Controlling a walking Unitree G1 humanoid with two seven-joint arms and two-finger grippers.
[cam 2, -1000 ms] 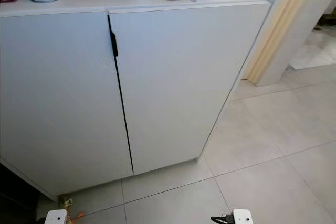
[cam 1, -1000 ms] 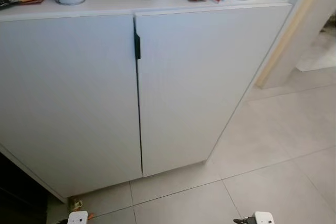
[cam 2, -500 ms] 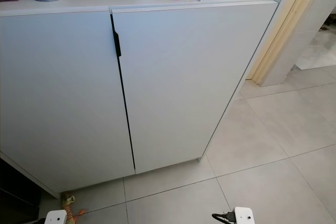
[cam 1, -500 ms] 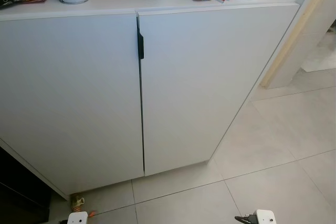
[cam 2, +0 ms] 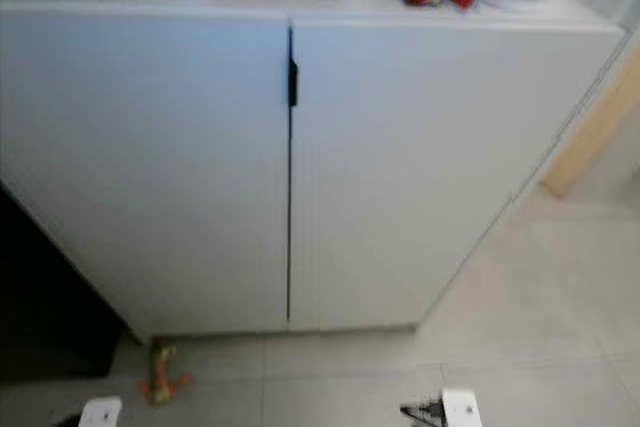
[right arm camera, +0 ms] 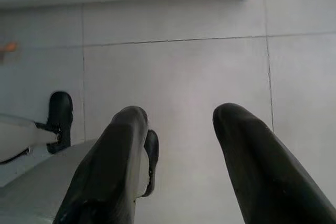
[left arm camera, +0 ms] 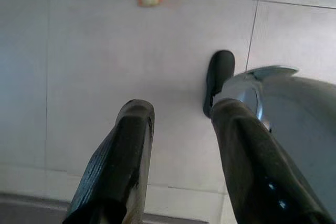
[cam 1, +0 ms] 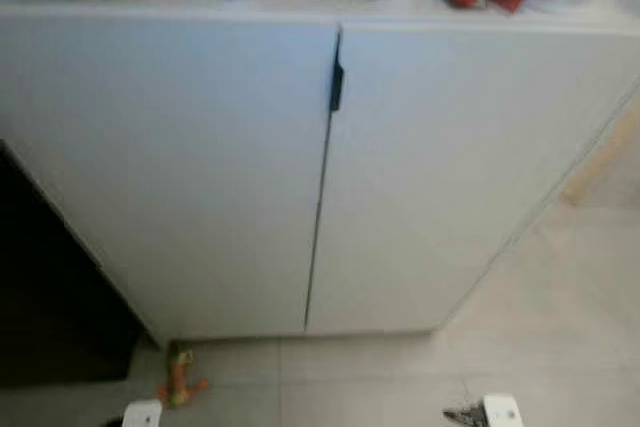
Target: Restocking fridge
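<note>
Head downward at cabinet [cam 1: 330, 167]; wrists floorward

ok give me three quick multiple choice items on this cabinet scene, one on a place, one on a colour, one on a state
1. Where does the small orange toy lie?
A. on the cabinet top
B. on the floor by the cabinet's base
C. in the left tool

2. What colour is the cabinet door handle?
A. black
B. red
C. gold

3. How do the two cabinet doors stand?
A. both shut
B. one wide open
C. both off

Key: 1 B, it lies on the tiles at the cabinet's lower corner; 2 A, a dark strip at the seam; 3 A, only a thin gap shows between them.
</note>
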